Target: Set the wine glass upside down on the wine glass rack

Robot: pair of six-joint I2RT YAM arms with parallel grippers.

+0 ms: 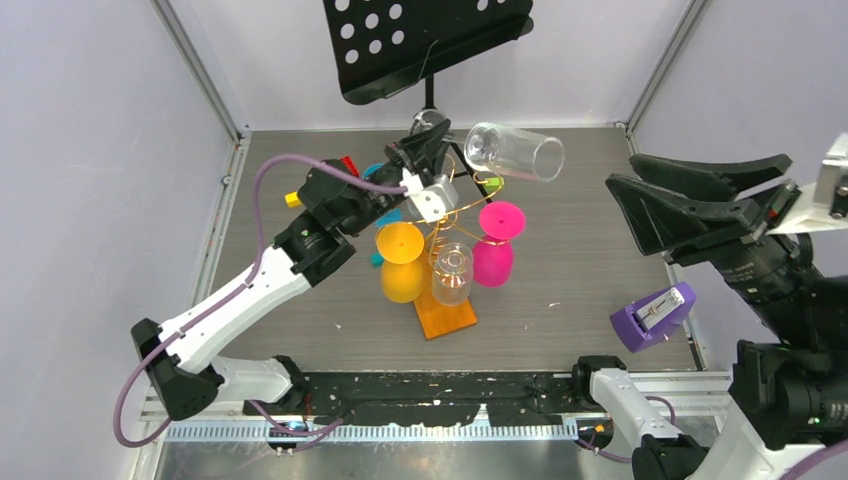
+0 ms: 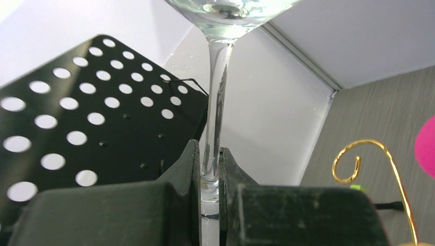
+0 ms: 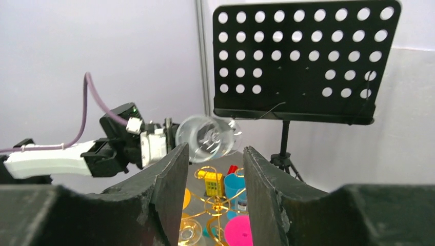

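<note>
Grey wood-grain table (image 1: 580, 270) between pale walls (image 1: 90, 120), with a black perforated music stand (image 1: 430, 40) at the far side. Near the middle of the table, the wine glass rack (image 1: 452, 210): thin gold wire with curled arms, on a flat orange base. Hanging from its arms, bowl down: a yellow glass (image 1: 402, 262), a pink glass (image 1: 495, 245) and, between them, a clear glass (image 1: 451, 272).

Above the far part of the rack, the left gripper (image 1: 437, 142), closed tight on the stem of the wine glass (image 1: 515, 152). In the left wrist view, both fingers (image 2: 184, 169) pressed against the thin stem, the bowl beyond them. Glass held in the air, lying almost on its side, open mouth toward the right, bowl apart from the rack and not yet hung on any arm.

At the right side, well apart from the rack, the right gripper (image 1: 621, 170): jaws parted to a moderate gap, nothing between them. Through that gap in the right wrist view, the held glass and the rack farther off.

Near the front right of the table, a purple object (image 1: 652, 315), kind not clear.
</note>
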